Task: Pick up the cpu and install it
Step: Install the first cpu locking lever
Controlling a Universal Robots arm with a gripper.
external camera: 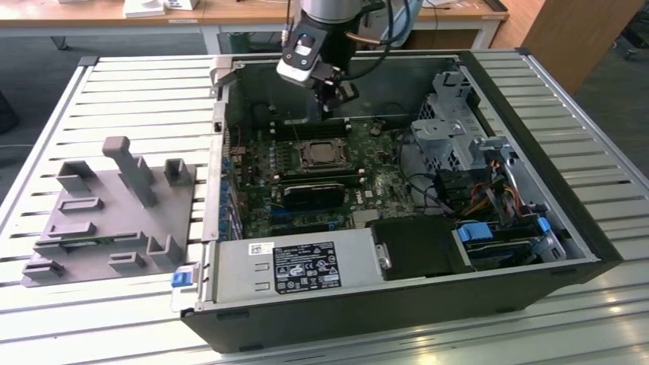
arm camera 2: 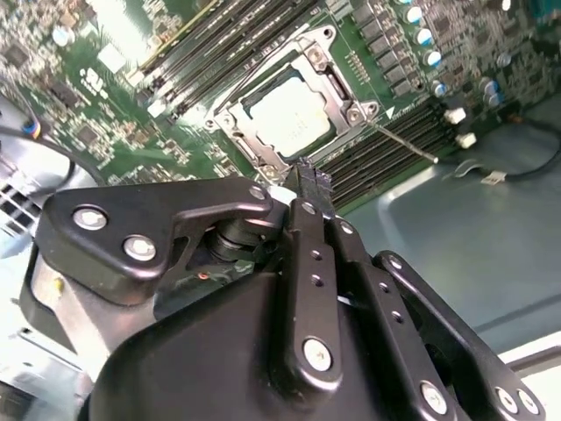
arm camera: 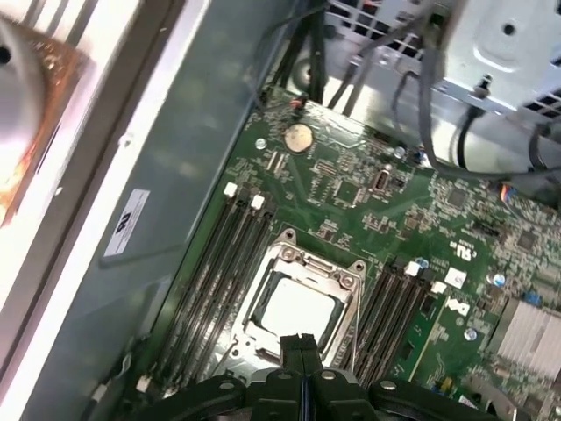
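Silvery square cpu (arm camera: pixel 298 309) seated in metal-framed socket (arm camera: pixel 344 282)

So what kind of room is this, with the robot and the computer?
Probably a lab or workshop for testing robots. An opened computer case lies on a slatted metal table, the arm's end effector hangs over its motherboard, and office desks stand behind.
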